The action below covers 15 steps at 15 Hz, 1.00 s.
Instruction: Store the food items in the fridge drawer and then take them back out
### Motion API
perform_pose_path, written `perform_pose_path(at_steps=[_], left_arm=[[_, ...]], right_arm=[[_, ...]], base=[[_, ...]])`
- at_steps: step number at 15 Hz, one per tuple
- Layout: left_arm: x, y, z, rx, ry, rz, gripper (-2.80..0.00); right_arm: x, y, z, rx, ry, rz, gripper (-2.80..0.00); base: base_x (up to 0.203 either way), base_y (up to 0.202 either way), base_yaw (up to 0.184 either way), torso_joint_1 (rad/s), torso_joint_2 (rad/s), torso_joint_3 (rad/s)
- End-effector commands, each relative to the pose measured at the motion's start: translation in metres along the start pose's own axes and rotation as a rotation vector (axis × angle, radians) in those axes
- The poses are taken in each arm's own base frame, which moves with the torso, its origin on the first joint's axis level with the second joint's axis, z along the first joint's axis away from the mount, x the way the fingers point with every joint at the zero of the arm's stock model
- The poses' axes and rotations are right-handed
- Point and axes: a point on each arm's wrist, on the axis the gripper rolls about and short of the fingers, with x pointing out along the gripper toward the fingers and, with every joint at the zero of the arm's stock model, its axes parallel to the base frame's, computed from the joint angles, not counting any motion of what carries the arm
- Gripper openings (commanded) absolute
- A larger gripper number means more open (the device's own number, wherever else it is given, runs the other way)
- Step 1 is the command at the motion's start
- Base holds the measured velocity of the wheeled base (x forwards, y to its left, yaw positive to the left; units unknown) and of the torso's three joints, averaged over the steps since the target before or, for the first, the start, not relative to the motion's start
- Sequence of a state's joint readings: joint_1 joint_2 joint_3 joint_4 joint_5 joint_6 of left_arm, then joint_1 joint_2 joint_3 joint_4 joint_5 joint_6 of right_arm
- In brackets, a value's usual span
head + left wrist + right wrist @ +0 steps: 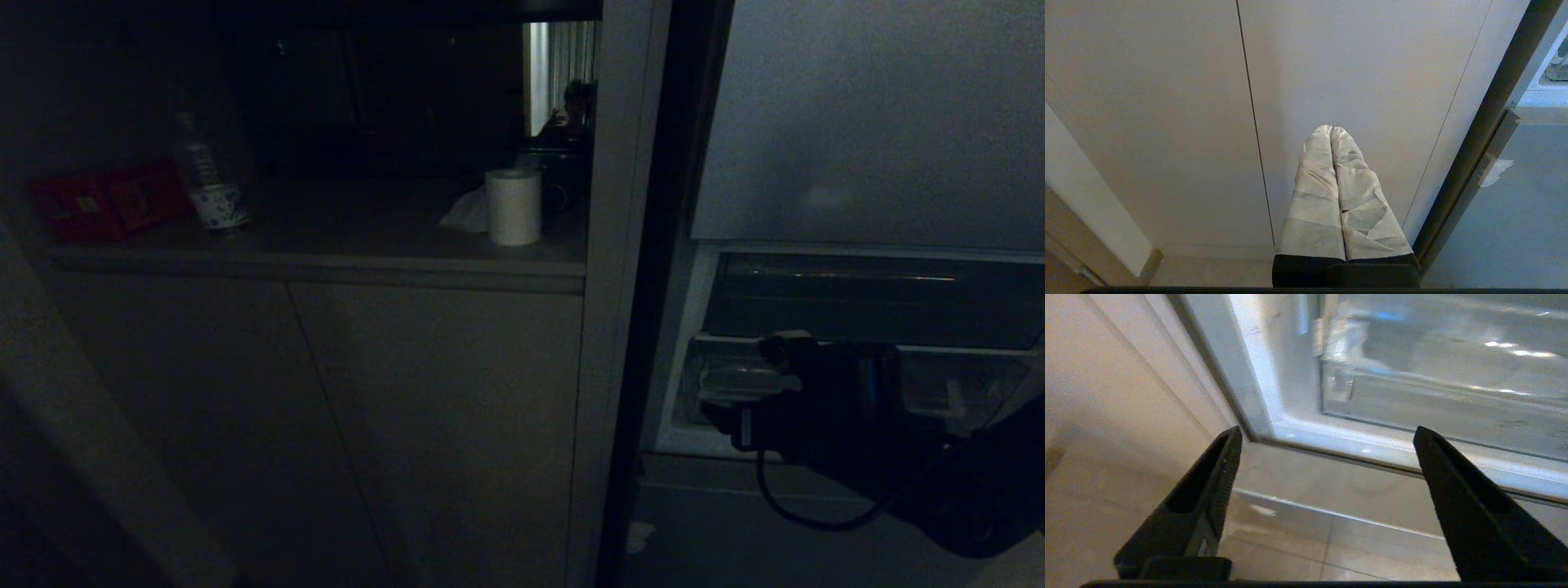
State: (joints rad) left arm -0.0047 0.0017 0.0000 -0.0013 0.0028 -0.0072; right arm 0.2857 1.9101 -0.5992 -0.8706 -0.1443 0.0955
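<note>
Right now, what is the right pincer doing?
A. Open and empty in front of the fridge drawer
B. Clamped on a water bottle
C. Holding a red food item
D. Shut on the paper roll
A: the right pincer stands wide open with nothing between its fingers, the clear fridge drawer just ahead.

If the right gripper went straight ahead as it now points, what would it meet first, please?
Probably the white fridge frame just below the clear fridge drawer; the open right gripper aims at that ledge, though depth is hard to judge.

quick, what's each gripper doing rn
left gripper: shut, empty, parked by the cabinet door.
right gripper: open, empty, in front of the fridge drawer.
</note>
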Motion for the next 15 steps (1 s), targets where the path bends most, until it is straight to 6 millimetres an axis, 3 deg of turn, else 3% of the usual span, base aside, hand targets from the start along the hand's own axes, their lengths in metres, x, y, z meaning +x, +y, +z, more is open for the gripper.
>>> perform_pose_path(at_steps=[1,6,15], left_arm=[[0.0,0.0,0.0,0.0,0.0,0.0,-2.8],[0.0,0.0,0.0,0.0,0.0,0.0,-2.8],[0.0,0.0,0.0,0.0,0.0,0.0,-2.8]], right_arm=[[-0.003,-0.001,0.001,0.004,-0.011,-0.017,0.0],[-0.008,-0.002,-0.002,0.026,-0.001,-0.025,0.0],[0.005,0.001,-0.015,0.02,-0.023,-0.067,0.0]], base=[[0.0,0.0,0.0,0.0,0.0,0.0],[0.0,0.0,0.0,0.0,0.0,0.0],[0.0,0.0,0.0,0.0,0.0,0.0]])
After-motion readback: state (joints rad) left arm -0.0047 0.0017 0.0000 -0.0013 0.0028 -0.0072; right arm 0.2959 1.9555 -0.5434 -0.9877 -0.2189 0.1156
